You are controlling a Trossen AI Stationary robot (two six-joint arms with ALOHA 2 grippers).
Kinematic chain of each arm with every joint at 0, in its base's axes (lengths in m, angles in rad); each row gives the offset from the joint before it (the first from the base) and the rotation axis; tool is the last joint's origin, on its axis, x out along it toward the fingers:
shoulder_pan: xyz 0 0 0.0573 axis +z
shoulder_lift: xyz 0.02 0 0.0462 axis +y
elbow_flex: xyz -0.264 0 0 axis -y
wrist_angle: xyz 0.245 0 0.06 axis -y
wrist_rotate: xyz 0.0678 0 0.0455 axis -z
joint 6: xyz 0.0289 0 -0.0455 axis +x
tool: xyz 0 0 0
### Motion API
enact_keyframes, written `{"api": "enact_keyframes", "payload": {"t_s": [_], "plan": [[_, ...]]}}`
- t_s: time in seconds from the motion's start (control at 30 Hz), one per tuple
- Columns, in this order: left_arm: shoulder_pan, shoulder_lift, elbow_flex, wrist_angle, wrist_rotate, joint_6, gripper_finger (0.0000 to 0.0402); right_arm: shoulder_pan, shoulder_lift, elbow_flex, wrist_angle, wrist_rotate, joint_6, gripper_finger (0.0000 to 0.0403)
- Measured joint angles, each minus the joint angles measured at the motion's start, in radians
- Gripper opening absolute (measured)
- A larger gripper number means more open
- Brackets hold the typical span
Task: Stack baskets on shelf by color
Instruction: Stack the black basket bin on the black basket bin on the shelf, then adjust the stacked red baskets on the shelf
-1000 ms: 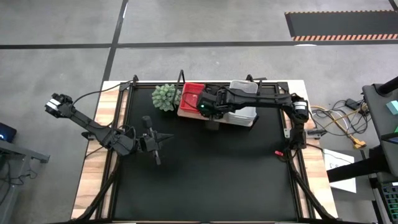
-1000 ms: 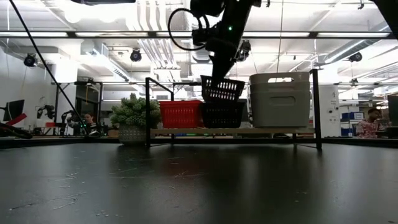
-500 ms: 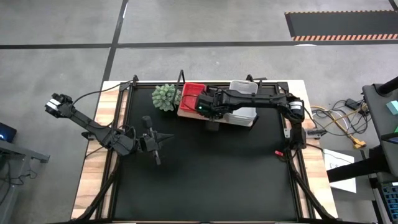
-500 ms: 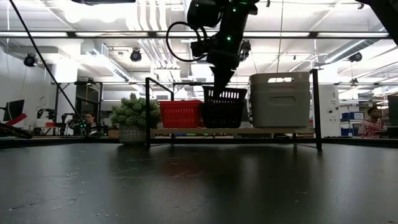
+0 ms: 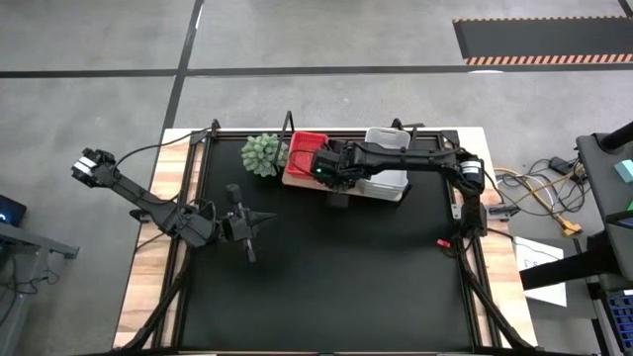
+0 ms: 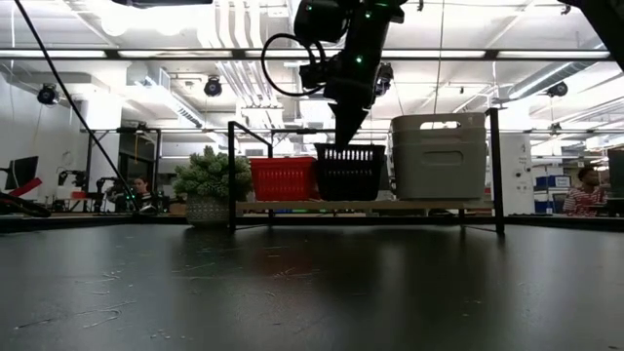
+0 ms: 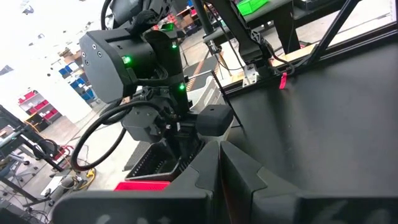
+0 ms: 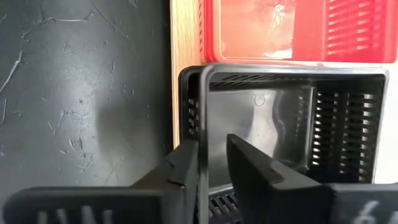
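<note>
On the wooden shelf (image 5: 294, 180) at the table's far edge stand red baskets (image 6: 283, 178), black baskets (image 6: 349, 173) and pale grey baskets (image 6: 439, 156), left to right. The top black basket (image 8: 286, 124) sits level, nested in the black one beneath it. My right gripper (image 8: 211, 162) points down over it, open, one finger outside and one inside the wall nearest the shelf's front edge. My left gripper (image 5: 265, 221) hangs shut over the mat's left half, touching nothing. My right gripper stands astride the top black basket's wall (image 8: 203, 124), coming from above and slanting toward the far edge. A gap shows between the inner finger (image 8: 249, 168) and the wall. I cannot tell whether the outer finger touches it. The basket rests in the stack.
A green spiky plant (image 5: 262, 154) stands left of the shelf. Black frame posts (image 6: 231, 175) rise at the shelf's ends. The black mat (image 5: 326, 277) spreads bare toward the near edge. People show in the room behind.
My right gripper has sunk a little with the black basket. The basket hung tilted above the black stack a second ago; now it sits level, nested on that stack.
</note>
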Motion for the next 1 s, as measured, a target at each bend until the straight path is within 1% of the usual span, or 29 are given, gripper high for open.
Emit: {"api": "enact_keyframes", "payload": {"t_s": [0.1,0.2,0.3,0.4,0.47,0.57,0.63,0.73,0.87,1.0], "plan": [[0.0,0.0,0.0,0.0,0.0,0.0,0.0,0.0,-0.005,0.002,-0.008,0.0,-0.007,0.0106],[0.0,0.0,0.0,0.0,0.0,0.0,0.0,0.003,-0.006,0.047,-0.053,-0.003,0.003,0.0128],[0.0,0.0,0.0,0.0,0.0,0.0,0.0,0.009,-0.009,0.098,-0.099,-0.007,0.029,0.0141],[0.0,0.0,0.0,0.0,0.0,0.0,0.0,0.019,-0.009,0.135,-0.119,-0.015,0.031,0.0143],[0.0,0.0,0.0,0.0,0.0,0.0,0.0,0.024,-0.009,0.145,-0.113,-0.068,0.02,0.0135],[0.0,0.0,0.0,0.0,0.0,0.0,0.0,0.029,-0.009,0.131,-0.074,-0.184,0.005,0.0111],[0.0,0.0,0.0,0.0,0.0,0.0,0.0,0.031,-0.009,0.096,-0.018,-0.21,0.003,0.0091],[0.0,0.0,0.0,0.0,0.0,0.0,0.0,0.031,-0.007,0.04,0.055,-0.206,-0.021,0.0059],[0.0,0.0,0.0,0.0,0.0,0.0,0.0,0.02,-0.007,-0.007,0.127,-0.144,-0.037,0.0019],[0.0,0.0,0.0,0.0,0.0,0.0,0.0,0.013,-0.007,-0.011,0.13,-0.128,-0.036,0.001]]}}
